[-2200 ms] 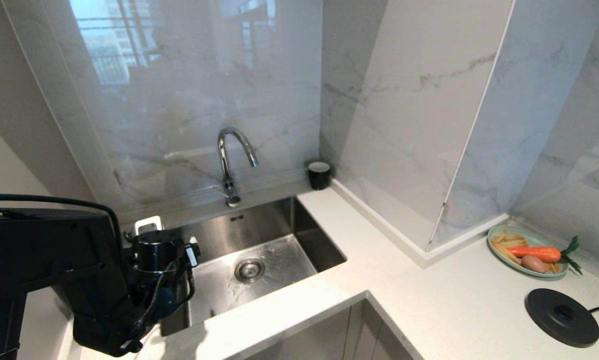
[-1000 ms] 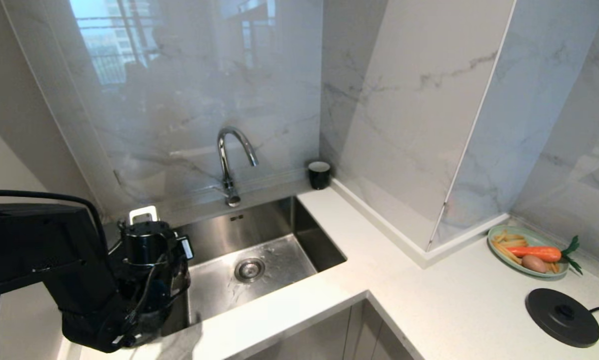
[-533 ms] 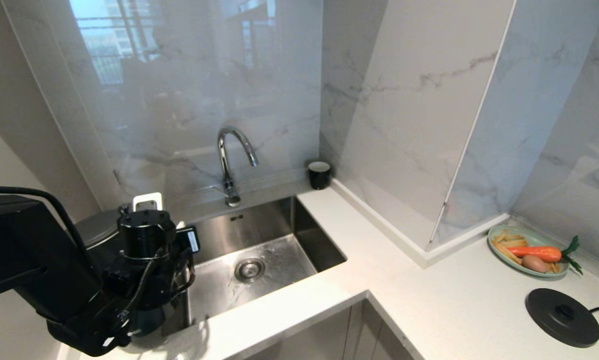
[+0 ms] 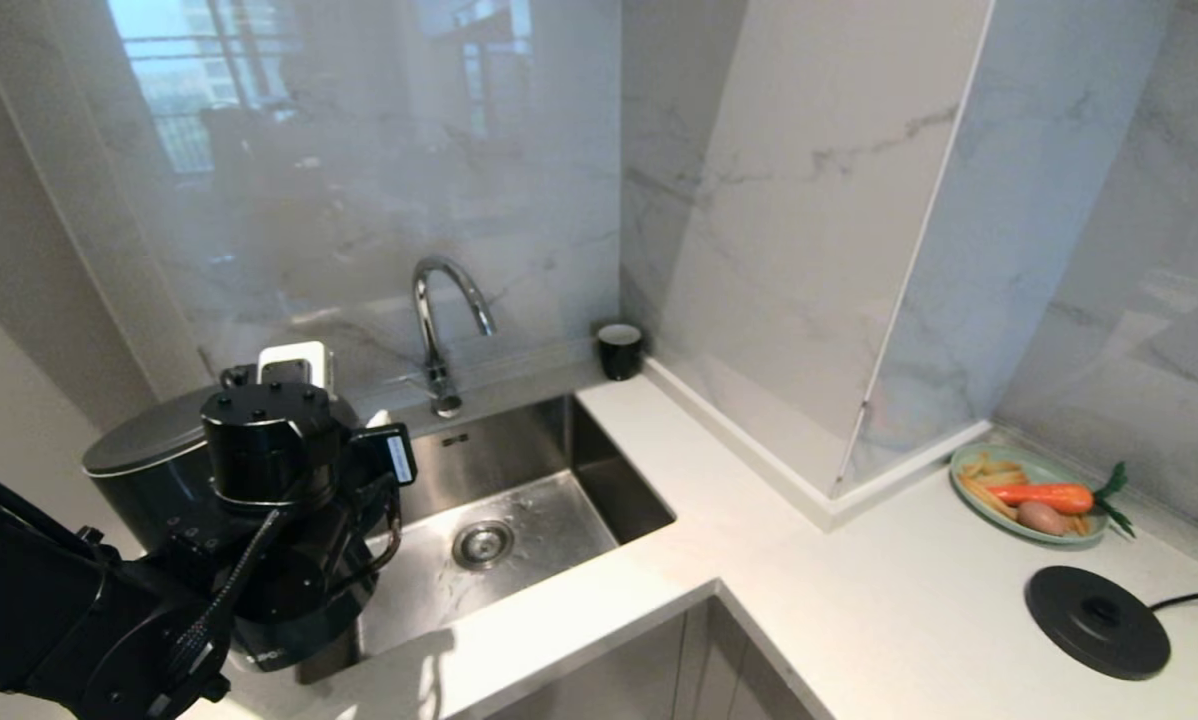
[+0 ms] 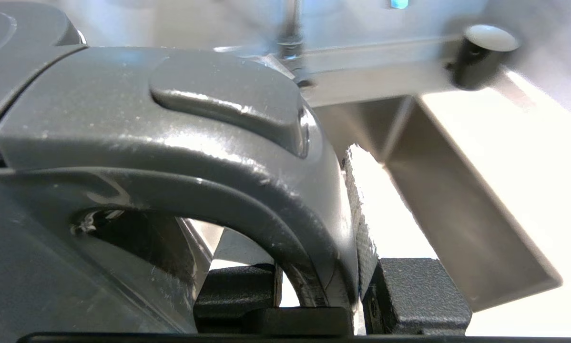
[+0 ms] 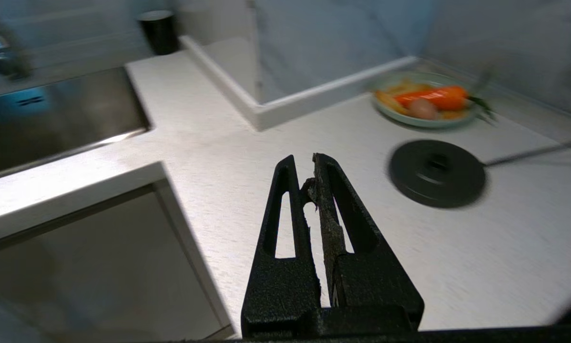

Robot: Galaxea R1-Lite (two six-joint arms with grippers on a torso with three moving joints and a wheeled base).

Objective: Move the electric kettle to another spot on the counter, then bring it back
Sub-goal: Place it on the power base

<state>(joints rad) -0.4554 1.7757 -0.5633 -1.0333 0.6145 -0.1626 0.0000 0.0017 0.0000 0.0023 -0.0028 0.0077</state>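
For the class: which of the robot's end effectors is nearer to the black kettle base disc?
Right. The right end effector hangs short of the base disc, across open counter, while the left end effector grips the electric kettle left of the sink.

The left arm (image 4: 109, 600), at lower left of the head view, is matte black and blocky, ending in a round cap ringed with small screws, with black cables looping alongside. The right gripper (image 6: 307, 166) has two textured black slotted fingers (image 6: 347, 224), their inner pads worn.
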